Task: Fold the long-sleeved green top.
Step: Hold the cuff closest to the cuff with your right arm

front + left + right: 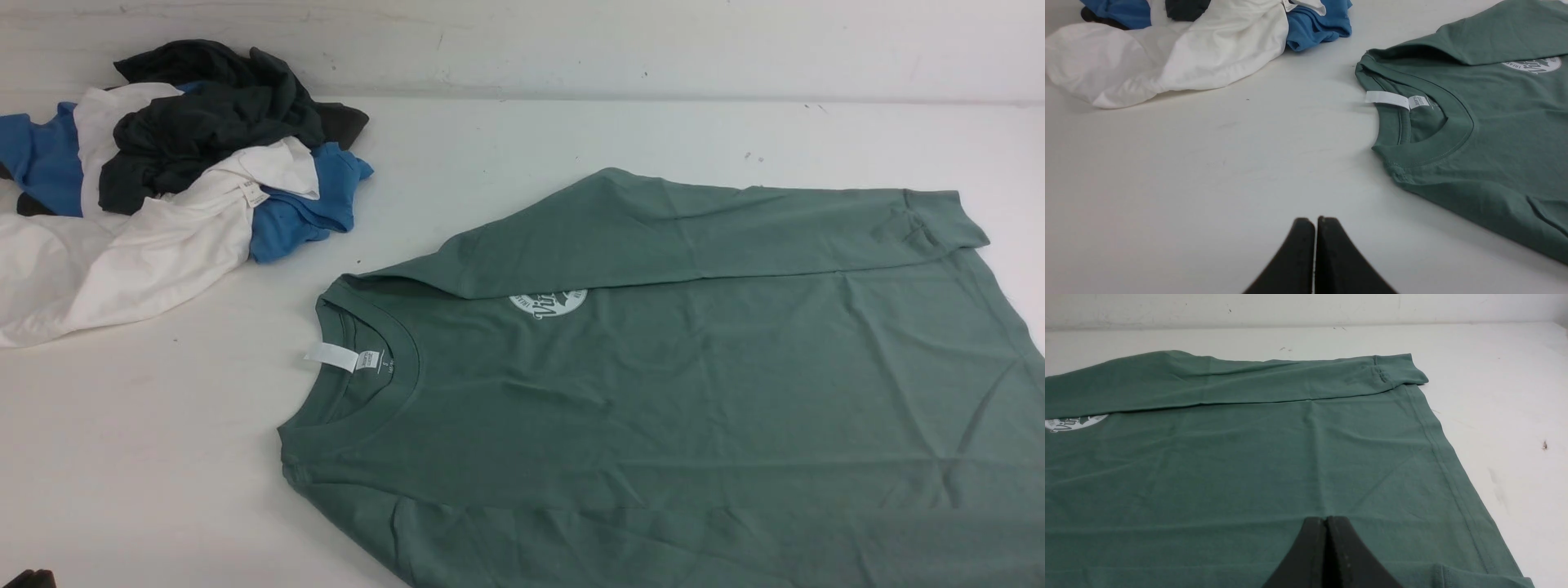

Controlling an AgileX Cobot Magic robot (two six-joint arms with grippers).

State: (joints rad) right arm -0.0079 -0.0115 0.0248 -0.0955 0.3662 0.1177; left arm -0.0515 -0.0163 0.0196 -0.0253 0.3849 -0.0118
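Right gripper (1327, 520): jaws pressed together, empty, over green long-sleeved top (694, 392) near hem end. Left gripper (1314, 222): likewise closed, empty, over table (122, 449), collar just beyond. Top flat, long axis left-right, collar left, both sleeves folded across body; right arm nearer.

Matt, lightly creased knit cloth makes up the green long-sleeved top (694, 392), its neck label (332, 357) a smooth white fabric strip, while the white desk (147, 457) looks smooth, faintly scuffed and slightly sheeny.
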